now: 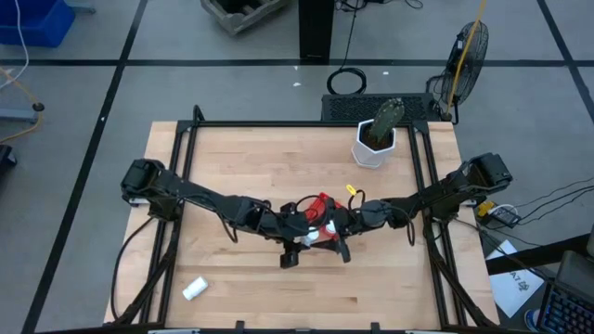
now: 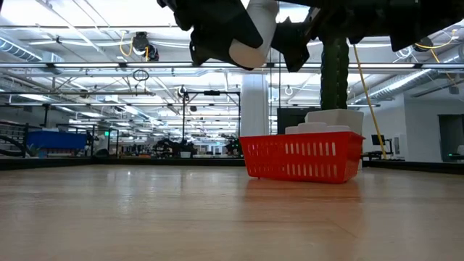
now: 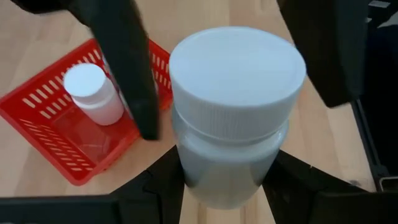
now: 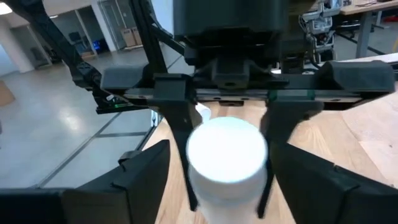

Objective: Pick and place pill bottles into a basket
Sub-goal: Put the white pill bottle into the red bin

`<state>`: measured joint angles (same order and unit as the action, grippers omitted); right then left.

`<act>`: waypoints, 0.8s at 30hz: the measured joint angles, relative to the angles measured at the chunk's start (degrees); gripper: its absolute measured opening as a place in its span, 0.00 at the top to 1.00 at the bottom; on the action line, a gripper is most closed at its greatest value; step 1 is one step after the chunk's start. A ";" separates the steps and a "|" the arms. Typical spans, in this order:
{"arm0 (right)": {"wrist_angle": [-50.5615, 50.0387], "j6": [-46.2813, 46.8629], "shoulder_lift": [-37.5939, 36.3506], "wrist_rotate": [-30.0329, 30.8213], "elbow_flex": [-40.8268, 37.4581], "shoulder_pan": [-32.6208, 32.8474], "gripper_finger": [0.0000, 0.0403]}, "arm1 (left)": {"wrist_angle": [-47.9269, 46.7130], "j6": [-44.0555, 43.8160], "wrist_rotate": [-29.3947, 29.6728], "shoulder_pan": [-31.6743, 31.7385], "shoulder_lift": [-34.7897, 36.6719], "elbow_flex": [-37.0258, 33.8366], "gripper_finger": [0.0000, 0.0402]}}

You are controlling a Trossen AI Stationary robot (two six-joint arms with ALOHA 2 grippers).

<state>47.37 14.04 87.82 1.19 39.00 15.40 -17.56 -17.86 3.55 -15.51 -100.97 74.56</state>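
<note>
Held bottle: I see one pill bottle [image 3: 233,118] up in the air, between both grippers, next to the basket [image 3: 43,124].
Left gripper [image 1: 295,249]: fingers squeezed on the bottle.
Right gripper [image 1: 339,243]: fingers at its bottom; I cannot tell if they grip.
Why: I think it is a hand-over, so the bottle can drop in.
Count: two bottles in the basket [image 3: 93,93], one lying at 7 o'clock [image 1: 194,289], one held.
</note>
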 joint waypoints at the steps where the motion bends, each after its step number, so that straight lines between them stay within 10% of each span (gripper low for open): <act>1: -0.01 0.09 -0.01 -0.01 0.00 -0.05 0.36 | 0.23 0.21 -0.02 0.06 0.00 0.00 0.55; 16: 0.83 0.81 -0.01 -4.86 0.00 -1.60 0.63 | 1.26 -0.46 -0.55 0.44 0.00 -0.02 0.54; 24: -0.90 1.66 -0.03 -4.59 0.07 -1.68 0.63 | -1.33 2.13 3.95 0.37 0.04 0.00 0.29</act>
<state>46.48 15.70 87.79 -3.39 39.07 13.72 -18.89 -15.73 7.50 -15.14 -100.93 74.56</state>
